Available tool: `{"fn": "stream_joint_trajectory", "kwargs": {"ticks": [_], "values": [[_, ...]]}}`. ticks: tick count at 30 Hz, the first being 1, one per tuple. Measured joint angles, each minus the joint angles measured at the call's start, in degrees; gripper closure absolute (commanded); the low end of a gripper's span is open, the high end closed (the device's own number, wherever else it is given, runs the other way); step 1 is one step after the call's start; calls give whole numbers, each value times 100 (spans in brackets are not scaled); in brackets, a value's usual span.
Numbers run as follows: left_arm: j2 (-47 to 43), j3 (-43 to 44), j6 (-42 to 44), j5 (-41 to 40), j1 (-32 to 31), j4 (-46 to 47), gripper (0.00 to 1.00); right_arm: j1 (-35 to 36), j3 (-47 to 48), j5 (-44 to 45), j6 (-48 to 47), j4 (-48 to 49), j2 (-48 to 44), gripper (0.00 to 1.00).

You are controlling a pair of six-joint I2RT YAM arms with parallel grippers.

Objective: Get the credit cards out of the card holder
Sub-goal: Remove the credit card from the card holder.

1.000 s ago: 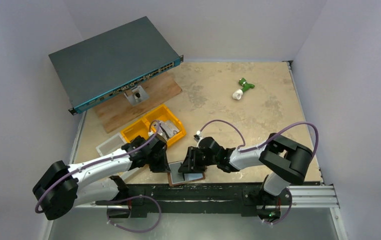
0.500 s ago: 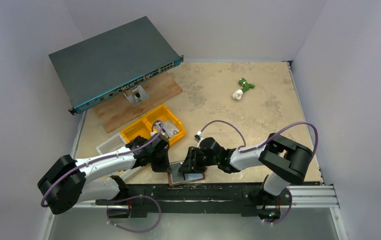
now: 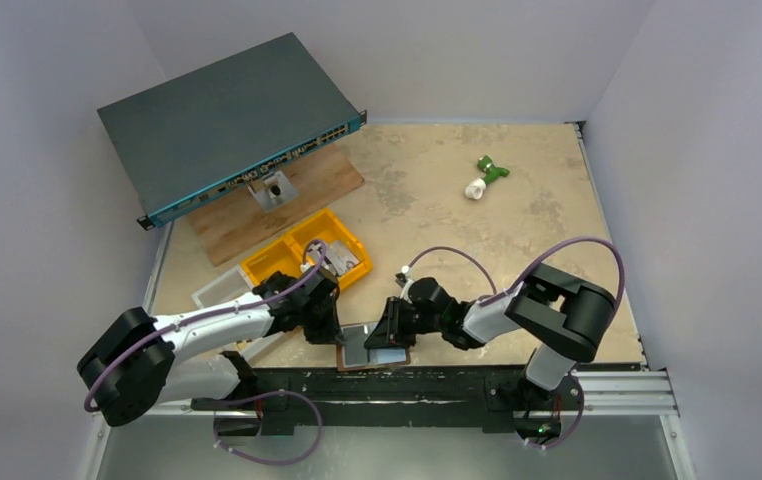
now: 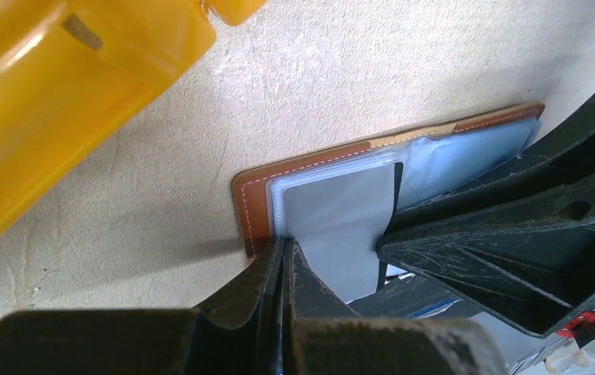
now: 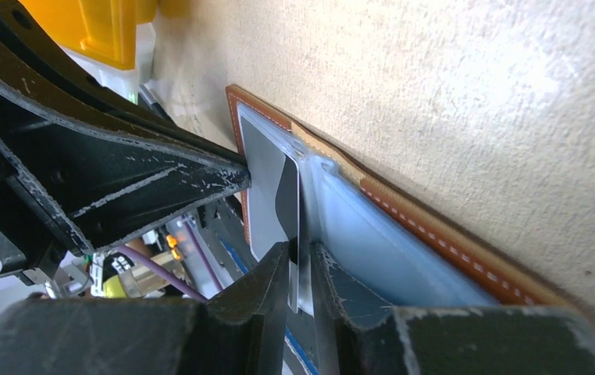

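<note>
Top view: both gripper heads cover part of the small brown leather bifold card holder (image 3: 367, 352), so the card count is unreadable. Left wrist view: black right fingers hide its far half. No card juts past the holder's visible edge. The left gripper (image 4: 283, 262) is clenched, empty, tips at the brown corner. The right gripper (image 5: 300, 269) straddles the card's edge, gap narrow; cannot tell if it pinches. The holder lies open at the beige table's (image 3: 517, 220) near edge. A yellow plastic bin (image 4: 60, 94) sits close behind; bare tabletop lies beyond, rightward.

Left gripper (image 4: 283, 254) closed against card holder (image 4: 251, 207) edge.
</note>
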Motion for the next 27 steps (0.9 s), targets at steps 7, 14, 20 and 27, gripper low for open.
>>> {"fn": "stream_joint_trajectory", "kwargs": {"ticks": [7,14,20,27], "values": [[22,2,-107,-2,-7,44,100,-35,-146,-136,107,275,79,88],[31,2,-212,-7,-52,105,100,-37,-140,-109,26,-11,-118,82],[33,2,-374,-46,-85,118,100,-28,-138,-57,-22,-190,-225,82],[33,0,-516,-107,-114,107,100,-26,-138,-15,-55,-369,-380,81]]}}
